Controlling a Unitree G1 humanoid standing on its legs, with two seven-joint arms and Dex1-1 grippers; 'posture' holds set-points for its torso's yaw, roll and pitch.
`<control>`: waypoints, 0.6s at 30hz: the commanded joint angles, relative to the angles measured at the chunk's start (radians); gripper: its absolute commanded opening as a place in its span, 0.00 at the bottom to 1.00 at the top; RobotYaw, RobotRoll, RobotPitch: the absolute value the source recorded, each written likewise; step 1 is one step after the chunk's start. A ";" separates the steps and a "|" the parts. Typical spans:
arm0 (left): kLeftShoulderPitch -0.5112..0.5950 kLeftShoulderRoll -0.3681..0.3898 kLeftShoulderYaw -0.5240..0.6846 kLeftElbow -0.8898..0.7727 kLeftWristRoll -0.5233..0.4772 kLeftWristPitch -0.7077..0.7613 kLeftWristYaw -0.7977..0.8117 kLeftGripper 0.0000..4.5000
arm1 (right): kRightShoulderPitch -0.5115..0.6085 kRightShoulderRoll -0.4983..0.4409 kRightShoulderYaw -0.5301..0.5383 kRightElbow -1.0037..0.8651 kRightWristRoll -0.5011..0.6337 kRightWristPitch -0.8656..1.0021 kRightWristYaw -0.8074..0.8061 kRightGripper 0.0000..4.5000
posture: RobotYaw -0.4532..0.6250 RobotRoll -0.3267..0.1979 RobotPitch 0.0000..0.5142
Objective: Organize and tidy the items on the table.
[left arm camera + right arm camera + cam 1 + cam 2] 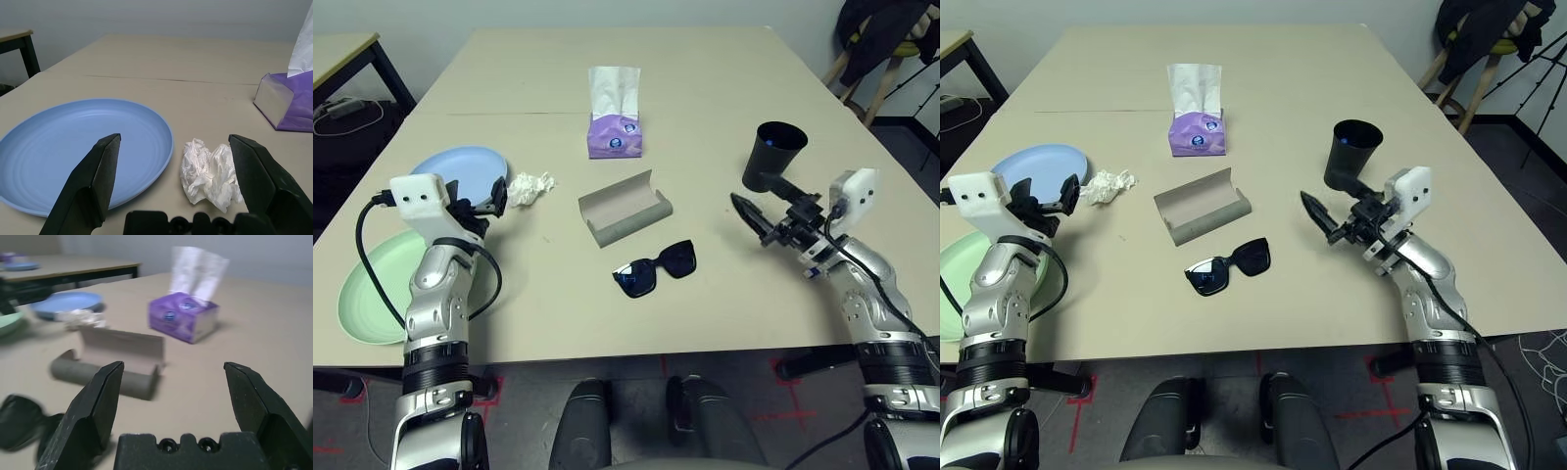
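Nearest me lay the black sunglasses [655,268], folded open near the front edge of the table [724,117], lenses facing me. Just behind them the grey glasses case [625,208] sat open, its lid raised. I had the left gripper [478,199] hovering over the left side with its fingers spread wide and nothing between them; it looked out at the light blue plate [73,147] and the crumpled white tissue [210,174] just beside that plate's rim. The pale green plate [374,289] lay nearer, partly under my left forearm, just inside the table edge. My right gripper [751,215] stood equally wide and empty, pointing inward toward the case, with the black cup [771,156] upright just behind it. The purple tissue box [614,134] stood farther back, centre
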 commanded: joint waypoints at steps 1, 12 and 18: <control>0.021 0.011 -0.009 -0.025 0.003 0.014 -0.013 1.00 | -0.023 -0.024 0.040 -0.047 0.017 0.018 0.080 0.99 | 0.53 0.62 0.17; 0.069 0.169 -0.005 -0.129 -0.062 0.305 -0.148 1.00 | -0.053 -0.083 0.109 -0.065 0.010 0.022 0.255 0.99 | 0.56 0.62 0.19; 0.028 0.237 0.097 -0.140 -0.103 0.513 -0.066 1.00 | -0.042 -0.063 0.110 -0.067 0.010 0.021 0.250 0.99 | 0.57 0.62 0.19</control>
